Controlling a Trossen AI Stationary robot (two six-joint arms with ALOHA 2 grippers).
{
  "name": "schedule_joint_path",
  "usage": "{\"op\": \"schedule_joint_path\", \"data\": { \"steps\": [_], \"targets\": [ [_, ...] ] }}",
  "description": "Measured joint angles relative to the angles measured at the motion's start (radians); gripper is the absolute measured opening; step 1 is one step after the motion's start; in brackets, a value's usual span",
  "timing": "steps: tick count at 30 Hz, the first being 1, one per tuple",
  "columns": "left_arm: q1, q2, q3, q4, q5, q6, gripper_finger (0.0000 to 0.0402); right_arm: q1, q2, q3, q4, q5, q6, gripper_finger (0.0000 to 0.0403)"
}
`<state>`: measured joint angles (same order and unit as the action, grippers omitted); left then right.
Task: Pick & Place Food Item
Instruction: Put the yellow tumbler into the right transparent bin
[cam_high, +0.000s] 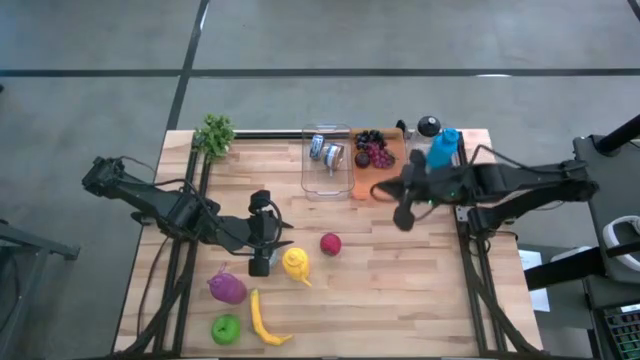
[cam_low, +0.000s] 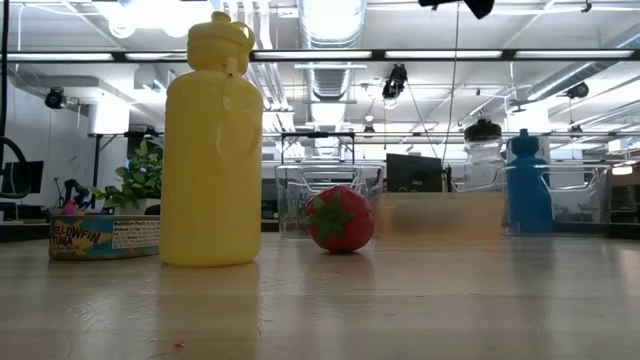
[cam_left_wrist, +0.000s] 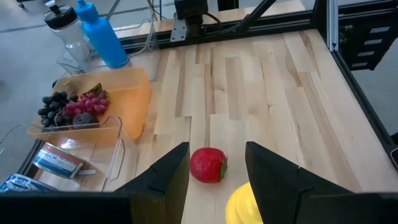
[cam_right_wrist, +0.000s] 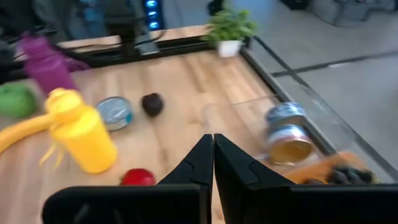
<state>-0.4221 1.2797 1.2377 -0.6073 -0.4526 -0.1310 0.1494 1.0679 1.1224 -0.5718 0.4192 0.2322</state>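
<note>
The wooden table carries everything, and its left and right edges are partly covered by the two dark arms. The left arm reaches in from the left side and the right arm from the right, its forward part blurred in the overhead view. A clear bin stands at the back middle with two tins inside, and touching its right side is an orange tray holding dark and red grapes; from table height both are hazy and the grapes cannot be made out. A blue bottle and a clear, black-capped bottle stand at the back right, half hidden by the right arm from above. A yellow bottle stands near the middle, just beside the left gripper, whose jaws are partly open with nothing between them; in its wrist view only the bottle's top shows at the picture edge. The red strawberry lies on bare wood just right of the yellow bottle, in line with the open jaws but clear of them. The right gripper hovers in front of the tray, jaws pressed together and empty. Near the front left lie a purple piece, a banana and a green apple. A small green plant sits at the back left corner. A tuna tin shows beside the yellow bottle at table height, hidden under the left arm from above.
</note>
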Motion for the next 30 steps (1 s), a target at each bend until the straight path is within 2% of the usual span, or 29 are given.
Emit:
{"op": "schedule_joint_path", "data": {
  "steps": [13, 30],
  "targets": [
    [0.000, 0.000, 0.000, -0.102, 0.000, -0.058, 0.0154, 0.145, 0.142, -0.048, 0.132, 0.001, -0.009, 0.0008],
    [0.000, 0.000, 0.000, -0.142, 0.007, -0.082, 0.0149, 0.189, 0.299, -0.052, 0.190, -0.002, -0.024, 0.0008]
  ]
}}
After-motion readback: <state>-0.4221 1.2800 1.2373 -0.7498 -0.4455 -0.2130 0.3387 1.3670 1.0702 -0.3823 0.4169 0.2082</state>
